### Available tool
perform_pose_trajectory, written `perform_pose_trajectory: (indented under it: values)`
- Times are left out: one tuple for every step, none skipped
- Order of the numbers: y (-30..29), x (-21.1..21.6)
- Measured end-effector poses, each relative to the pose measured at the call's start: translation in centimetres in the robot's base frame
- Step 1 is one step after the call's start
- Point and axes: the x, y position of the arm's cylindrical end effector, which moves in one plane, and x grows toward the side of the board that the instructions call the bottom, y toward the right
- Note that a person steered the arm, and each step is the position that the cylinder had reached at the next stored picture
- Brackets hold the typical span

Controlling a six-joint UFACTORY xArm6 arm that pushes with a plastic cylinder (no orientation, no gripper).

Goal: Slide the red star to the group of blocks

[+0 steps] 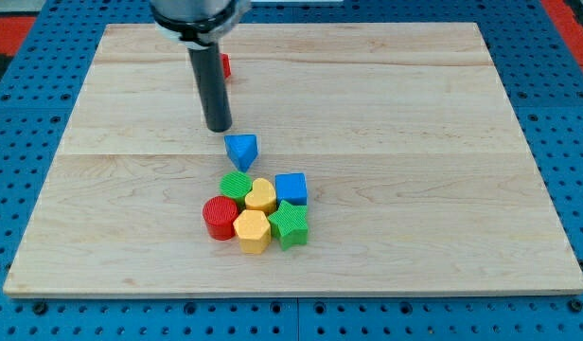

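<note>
Dark and straight, the rod comes down from the tabletop's top edge, and my tip [219, 128] rests on the wood left of centre. No jaws exist on this arm, so open or closed does not apply.

Just below the tip, toward the bottom edge, sits the blue triangle [241, 150], close but apart from it. Behind the rod, nearer the top edge, a sliver of the red star [225, 65] peeks out on the rod's right side; most of it is hidden.

Further toward the bottom edge lies the group: green cylinder [236, 185], yellow heart [261, 195], blue cube [291, 188], red cylinder [219, 217], yellow hexagon [252, 230] and green star [290, 224], packed together on the pale wooden tabletop [443, 142].
</note>
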Motion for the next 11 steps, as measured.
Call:
perform_pose_trajectory:
  values:
    - [0.3,2.2]
    - [0.3,4.7]
    - [0.3,5.8]
    - [-0.9,5.9]
    - [-3.2,1.8]
    - [-2.6,-2.9]
    - [2.1,-5.0]
    - [4.7,-8.2]
    - [2.5,-13.5]
    - [-2.4,-17.1]
    - [-7.2,-16.4]
